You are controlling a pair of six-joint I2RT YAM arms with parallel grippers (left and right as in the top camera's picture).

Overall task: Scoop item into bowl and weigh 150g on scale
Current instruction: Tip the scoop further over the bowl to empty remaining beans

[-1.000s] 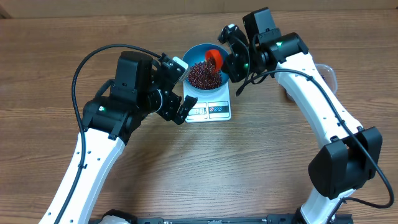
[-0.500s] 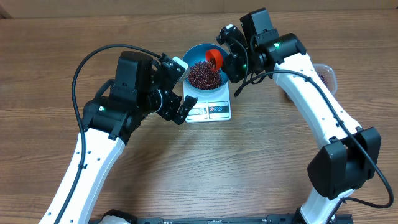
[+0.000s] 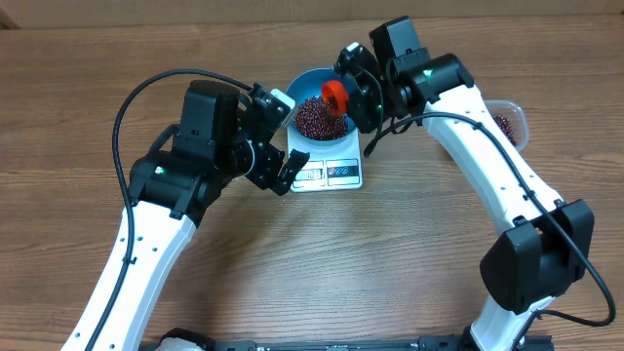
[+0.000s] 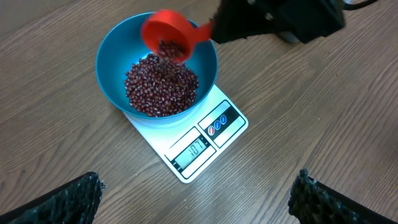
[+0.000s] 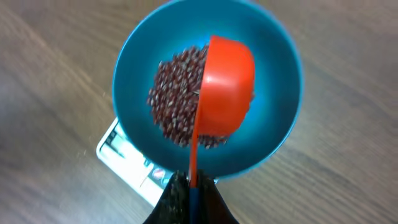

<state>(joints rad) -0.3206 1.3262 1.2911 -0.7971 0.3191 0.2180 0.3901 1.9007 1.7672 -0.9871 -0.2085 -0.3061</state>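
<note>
Brown wood-grain table [image 3: 390, 263], small white scale [image 3: 330, 174] lying flat on it, clear plastic tub [image 3: 511, 117] well apart

Your overhead view: bright, even light from above, counter [image 3: 322, 263] grain crisp, only soft faint shadows beside arms [image 3: 146, 253]. Left wrist view sharp; beans [image 4: 161, 84] and scale [image 4: 205, 140] clear, white scale top near washed out. Right wrist view softer: counter smeared, scoop [image 5: 227, 87] carrying dull sheen, right hand [image 5: 189, 196] dark blur at bottom edge.
</note>
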